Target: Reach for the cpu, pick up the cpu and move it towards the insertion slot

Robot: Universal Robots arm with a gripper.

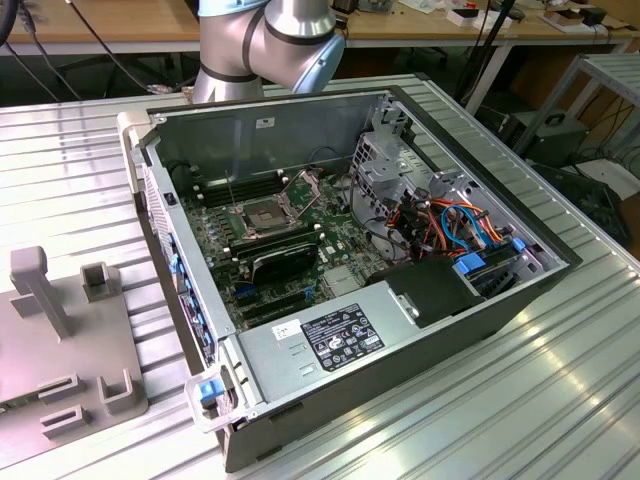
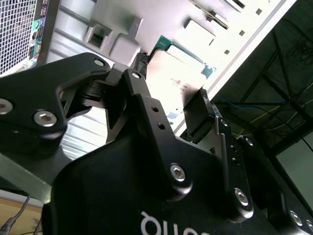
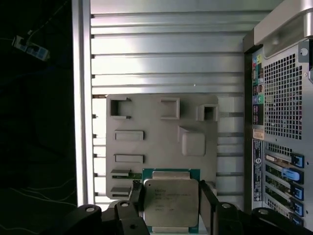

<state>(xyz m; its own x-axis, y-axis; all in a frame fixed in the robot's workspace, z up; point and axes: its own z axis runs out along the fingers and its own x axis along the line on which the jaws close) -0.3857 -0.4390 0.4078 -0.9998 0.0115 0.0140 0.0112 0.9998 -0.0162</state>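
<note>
In both wrist views the cpu (image 3: 170, 205) (image 2: 168, 81), a pale silvery square on a green board, sits between the black fingers (image 3: 137, 196) of my gripper (image 3: 171, 190) (image 2: 172, 76). The gripper is shut on the cpu's two sides and holds it above a grey holder tray (image 3: 151, 147). In the exterior view the insertion slot (image 1: 262, 215), a silver-framed socket with a dark centre, lies open on the motherboard inside the computer case (image 1: 330, 330). Its cover plate stands raised beside it.
The grey holder tray (image 1: 60, 360) lies at the exterior view's left on the ribbed aluminium table (image 1: 560, 390). The case's perforated back panel (image 3: 281, 98) stands beside it. A black card (image 1: 285, 262), drive cage (image 1: 385, 165) and coloured cables (image 1: 450, 225) surround the socket. The arm's joint (image 1: 265, 45) stands behind the case.
</note>
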